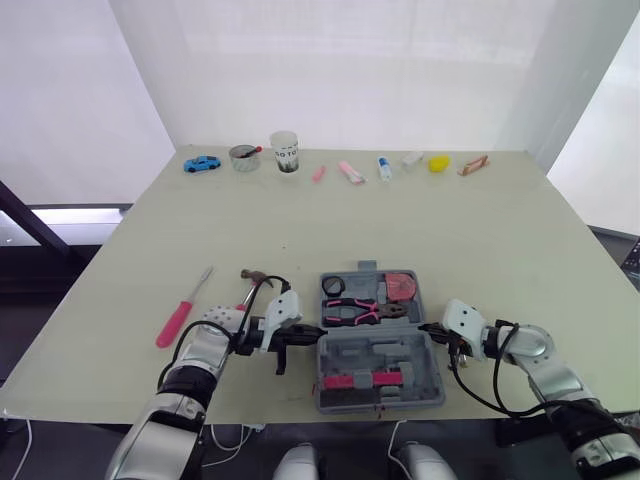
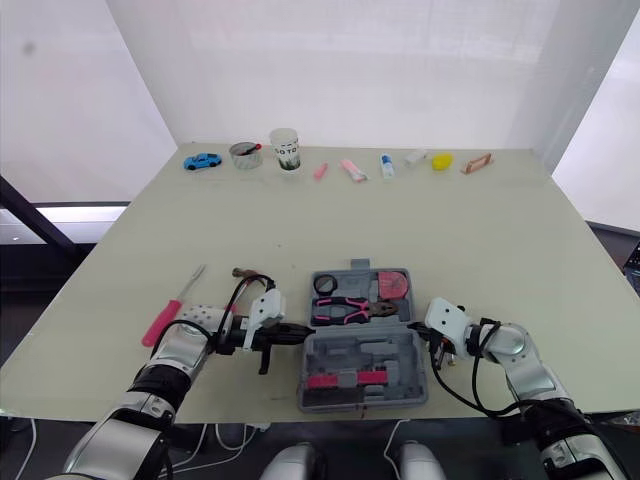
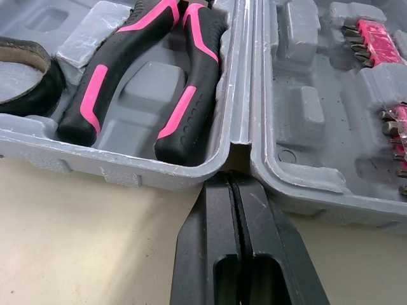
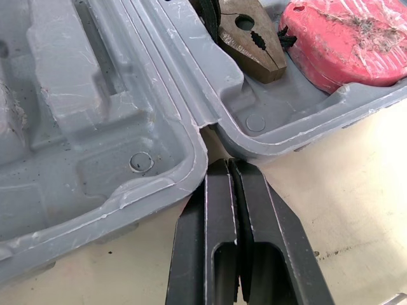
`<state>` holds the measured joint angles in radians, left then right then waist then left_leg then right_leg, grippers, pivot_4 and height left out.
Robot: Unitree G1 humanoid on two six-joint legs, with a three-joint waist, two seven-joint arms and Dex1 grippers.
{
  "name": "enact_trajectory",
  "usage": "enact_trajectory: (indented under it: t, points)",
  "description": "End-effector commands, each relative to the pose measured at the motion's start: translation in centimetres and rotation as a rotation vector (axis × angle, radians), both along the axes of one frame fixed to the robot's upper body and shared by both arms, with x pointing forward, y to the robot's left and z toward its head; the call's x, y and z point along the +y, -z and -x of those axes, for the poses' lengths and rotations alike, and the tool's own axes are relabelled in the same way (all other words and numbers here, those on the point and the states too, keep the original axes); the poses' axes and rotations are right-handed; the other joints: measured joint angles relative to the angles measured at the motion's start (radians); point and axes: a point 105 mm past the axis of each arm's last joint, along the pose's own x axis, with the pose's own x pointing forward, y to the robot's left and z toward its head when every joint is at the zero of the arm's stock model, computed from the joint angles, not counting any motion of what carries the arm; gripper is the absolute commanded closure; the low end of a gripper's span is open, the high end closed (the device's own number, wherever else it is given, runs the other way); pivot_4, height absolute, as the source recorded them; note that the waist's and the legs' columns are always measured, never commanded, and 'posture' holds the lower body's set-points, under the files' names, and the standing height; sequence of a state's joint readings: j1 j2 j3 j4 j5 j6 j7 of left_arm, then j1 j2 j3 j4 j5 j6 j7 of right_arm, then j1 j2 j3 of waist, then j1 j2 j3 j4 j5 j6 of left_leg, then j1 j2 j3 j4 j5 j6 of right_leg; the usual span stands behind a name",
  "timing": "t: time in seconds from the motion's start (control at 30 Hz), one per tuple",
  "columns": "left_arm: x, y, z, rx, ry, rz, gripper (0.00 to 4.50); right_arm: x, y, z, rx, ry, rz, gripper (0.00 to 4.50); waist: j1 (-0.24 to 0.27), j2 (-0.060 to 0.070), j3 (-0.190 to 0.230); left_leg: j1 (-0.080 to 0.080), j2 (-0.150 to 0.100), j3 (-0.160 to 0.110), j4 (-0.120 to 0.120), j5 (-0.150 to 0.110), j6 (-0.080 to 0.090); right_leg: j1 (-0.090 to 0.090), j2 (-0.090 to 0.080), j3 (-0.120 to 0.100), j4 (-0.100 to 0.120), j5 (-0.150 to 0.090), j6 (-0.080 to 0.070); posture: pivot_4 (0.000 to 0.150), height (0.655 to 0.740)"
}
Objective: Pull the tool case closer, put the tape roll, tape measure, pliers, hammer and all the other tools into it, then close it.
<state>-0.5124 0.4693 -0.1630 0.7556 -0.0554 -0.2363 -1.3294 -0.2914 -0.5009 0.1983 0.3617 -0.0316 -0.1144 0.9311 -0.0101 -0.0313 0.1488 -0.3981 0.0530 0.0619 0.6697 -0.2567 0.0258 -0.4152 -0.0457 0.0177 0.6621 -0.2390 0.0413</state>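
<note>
The grey tool case lies open near the front edge. Its far half holds the black tape roll, the pink-and-black pliers and the red tape measure. The near half carries pink bit holders. My left gripper is shut, its tips pressed against the case's hinge notch on the left side. My right gripper is shut too, its tips at the hinge on the right side. The hammer lies on the table just behind my left gripper. A pink screwdriver lies farther left.
Along the table's far edge stand a blue toy car, a metal tin, a paper cup, several small pink and white items and a yellow object. The table's front edge runs just below the case.
</note>
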Motion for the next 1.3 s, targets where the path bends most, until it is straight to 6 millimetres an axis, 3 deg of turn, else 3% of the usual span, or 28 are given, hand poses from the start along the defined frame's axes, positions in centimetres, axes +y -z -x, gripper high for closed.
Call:
enact_trajectory:
  t: [0.03, 0.6, 1.3]
  points:
    - [-1.8, -1.3, -0.8, -0.075, 0.05, 0.018, 4.5, 1.9, -0.6, 0.3, -0.02, -0.055, -0.034, 4.44, 0.0, 0.0, 0.0, 0.0, 0.0, 0.0, 0.0, 0.0, 0.0, 0.0, 0.0, 0.0, 0.0, 0.0, 0.0, 0.15, 0.74]
    - [-2.2, -0.8, -1.1, -0.078, 0.049, 0.001, 4.5, 2.0, -0.4, 1.4, 0.025, -0.057, -0.047, 4.44, 0.001, 0.0, 0.0, 0.0, 0.0, -0.001, 0.0, 0.0, 0.0, 0.0, 0.0, -0.001, 0.0, 0.0, 0.0, 0.15, 0.74]
    - [-2.1, -0.7, -1.9, -0.098, 0.002, -0.009, 4.5, 1.9, -0.4, 0.8, 0.0, -0.034, -0.042, 4.44, 0.002, 0.0, 0.0, 0.0, 0.0, -0.001, 0.0, 0.0, 0.0, 0.001, 0.0, -0.002, 0.0, 0.0, 0.0, 0.15, 0.74]
